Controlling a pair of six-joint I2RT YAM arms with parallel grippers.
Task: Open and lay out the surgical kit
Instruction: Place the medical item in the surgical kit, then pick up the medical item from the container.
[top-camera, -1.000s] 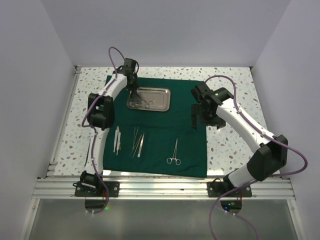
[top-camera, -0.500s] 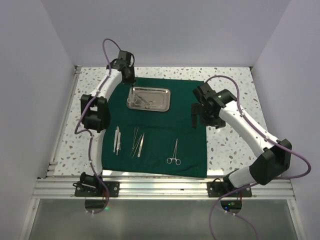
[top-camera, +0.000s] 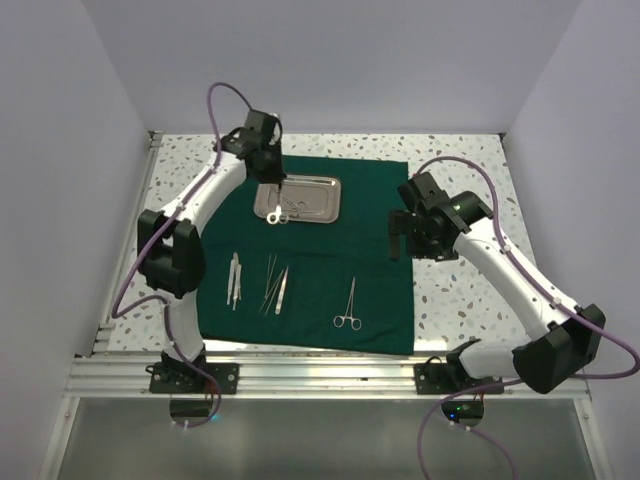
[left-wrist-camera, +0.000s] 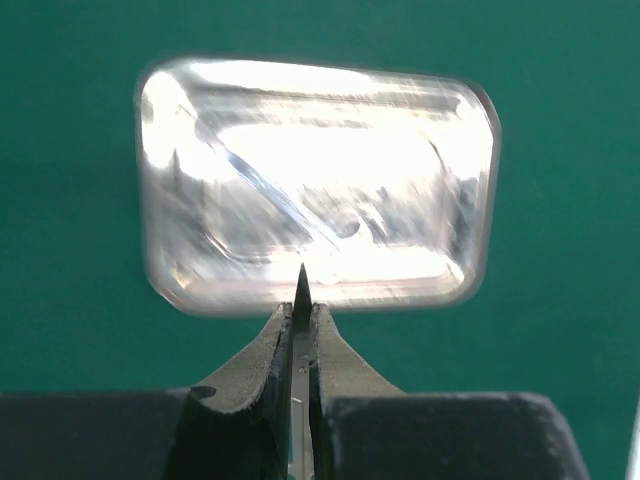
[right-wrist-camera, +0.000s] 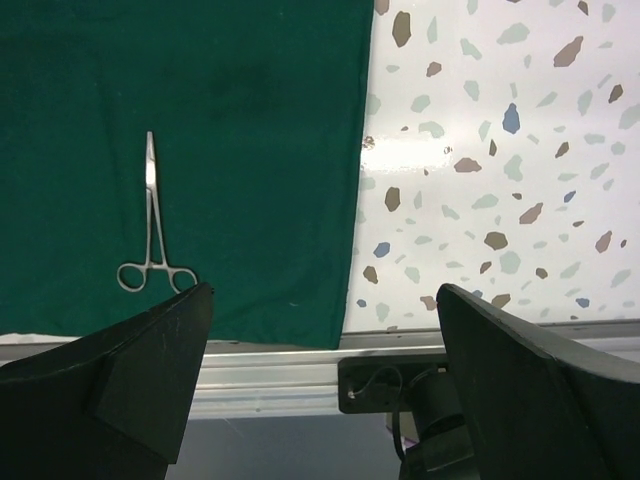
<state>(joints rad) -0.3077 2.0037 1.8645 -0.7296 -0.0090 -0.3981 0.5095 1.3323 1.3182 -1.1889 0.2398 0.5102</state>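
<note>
The dark green cloth (top-camera: 330, 260) of the surgical kit lies spread flat, with the shiny steel tray (top-camera: 312, 197) at its far middle. My left gripper (top-camera: 270, 183) hovers over the tray's left end, shut on a slim ring-handled instrument (top-camera: 275, 212). In the left wrist view its pointed tip (left-wrist-camera: 300, 280) sticks out between the fingers (left-wrist-camera: 335, 345), above the blurred tray (left-wrist-camera: 320, 180). Two pale handles (top-camera: 235, 278), tweezers (top-camera: 274, 285) and ring-handled forceps (top-camera: 348, 306) lie in a row on the near cloth. My right gripper (top-camera: 392, 235) hangs open and empty above the cloth's right edge.
Speckled tabletop (top-camera: 450, 290) shows right of the cloth, and in the right wrist view (right-wrist-camera: 500, 150) too. An aluminium rail (right-wrist-camera: 280, 370) runs along the near edge with the arm base (right-wrist-camera: 400, 385). White walls close in on three sides. The forceps (right-wrist-camera: 152, 230) lie left of my right gripper (right-wrist-camera: 325, 290).
My left arm's elbow has swung out to the left. Its gripper went back past the tray's far-left corner and returned over the tray's left end. The right arm drifted slightly right.
</note>
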